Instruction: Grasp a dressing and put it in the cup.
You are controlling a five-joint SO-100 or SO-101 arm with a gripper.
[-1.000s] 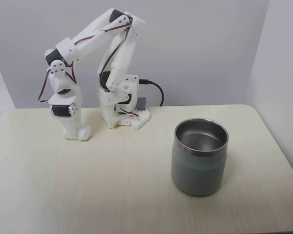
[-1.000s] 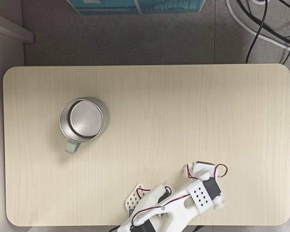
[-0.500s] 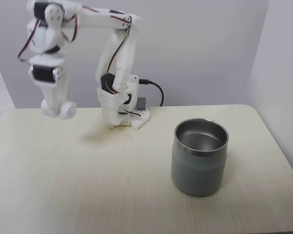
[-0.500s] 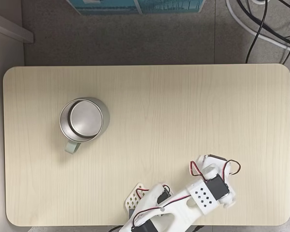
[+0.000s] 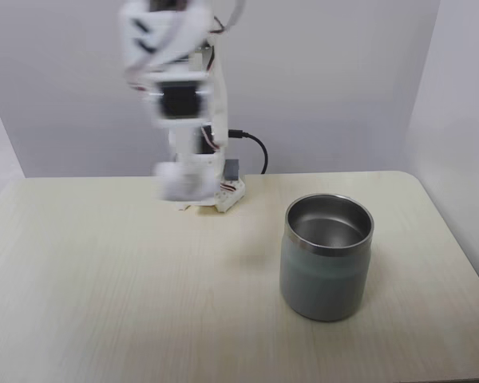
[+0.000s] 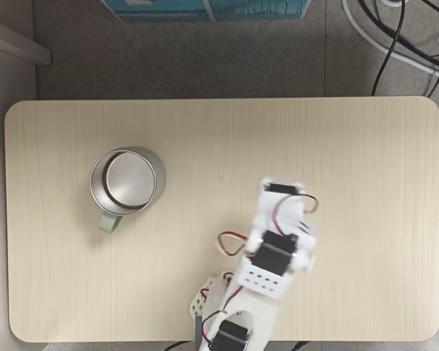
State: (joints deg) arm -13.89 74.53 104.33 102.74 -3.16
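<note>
The arm is blurred by motion in both fixed views. My gripper hangs above the back of the table, left of the cup and well apart from it. A rounded white lump at its tip is the dressing, and the fingers look shut on it, though blur softens the outline. From above, the gripper points toward the table's middle and the arm hides the dressing. The cup, a steel tumbler with a shiny rim and grey-green wall, stands upright at the right; seen from above, the cup is at the left, with a bare steel floor.
The arm's white base with a black cable sits at the table's back edge. The light wooden table has rounded corners. In the view from above, cables and a blue box lie on the floor beyond it.
The arm has swung from the far side of its base toward the cup, carrying the white roll at its tip. The cup has not moved.
</note>
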